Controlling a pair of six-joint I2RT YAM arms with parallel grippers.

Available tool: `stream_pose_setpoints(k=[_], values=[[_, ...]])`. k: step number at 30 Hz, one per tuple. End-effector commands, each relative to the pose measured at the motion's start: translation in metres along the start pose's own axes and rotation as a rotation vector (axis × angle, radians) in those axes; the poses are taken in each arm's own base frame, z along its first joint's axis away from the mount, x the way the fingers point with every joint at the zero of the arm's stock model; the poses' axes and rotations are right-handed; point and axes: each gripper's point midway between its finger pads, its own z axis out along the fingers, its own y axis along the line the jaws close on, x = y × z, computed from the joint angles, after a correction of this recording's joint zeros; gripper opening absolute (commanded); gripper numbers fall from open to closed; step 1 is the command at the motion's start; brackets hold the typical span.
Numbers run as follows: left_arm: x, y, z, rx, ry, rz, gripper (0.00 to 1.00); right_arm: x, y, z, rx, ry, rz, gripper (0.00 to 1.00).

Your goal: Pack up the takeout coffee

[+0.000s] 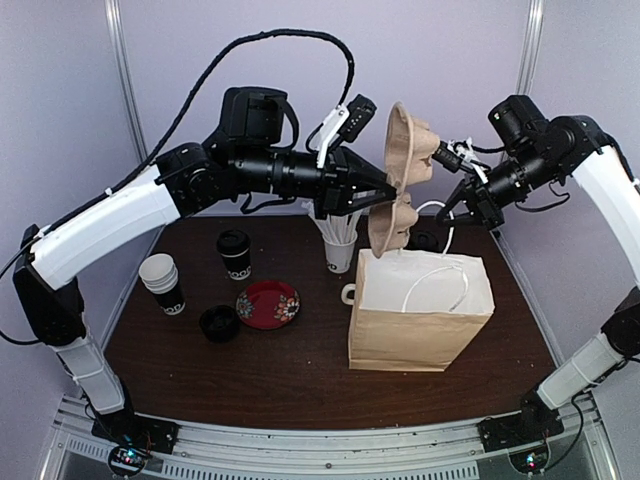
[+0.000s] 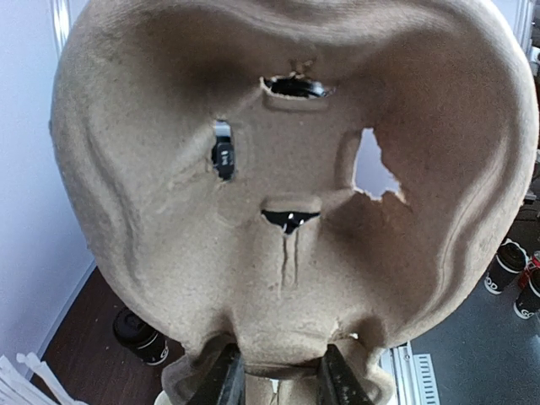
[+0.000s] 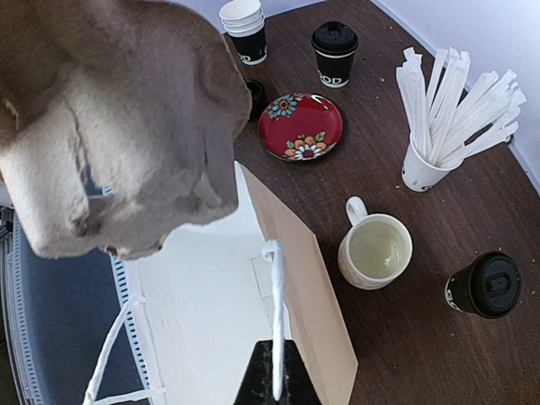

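**Brown table (image 1: 300, 390), pale walls: cup carrier (image 1: 405, 160) held over an open paper bag (image 1: 420, 335)**

My left gripper (image 2: 277, 371) is clamped on the rim of the cup carrier, holding it on edge just above the paper bag's mouth. My right gripper (image 3: 274, 375) is closed on the bag's white handle (image 3: 274, 295). One lidded coffee cup (image 1: 235, 253) stands on the table at left, another cup (image 3: 485, 285) behind the bag. I judge I am loading the carrier first; next it must stay on edge and sink in.

Top camera overlooks the whole table (image 1: 250, 375); wrist cameras sit close, all three sharing the pulp carrier (image 1: 405, 150).
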Motion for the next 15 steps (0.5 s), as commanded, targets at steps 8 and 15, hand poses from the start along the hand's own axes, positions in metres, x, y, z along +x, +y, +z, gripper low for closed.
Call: stream_pose_setpoints(k=[8, 15], values=[[-0.019, -0.073, 0.015, 0.2, -0.149, 0.184, 0.25, 0.004, 0.024, -0.002, -0.096, -0.028, 0.048, 0.0], [-0.008, -0.067, 0.019, 0.169, -0.122, 0.199, 0.25, 0.001, 0.039, -0.01, -0.155, -0.056, 0.036, 0.0]])
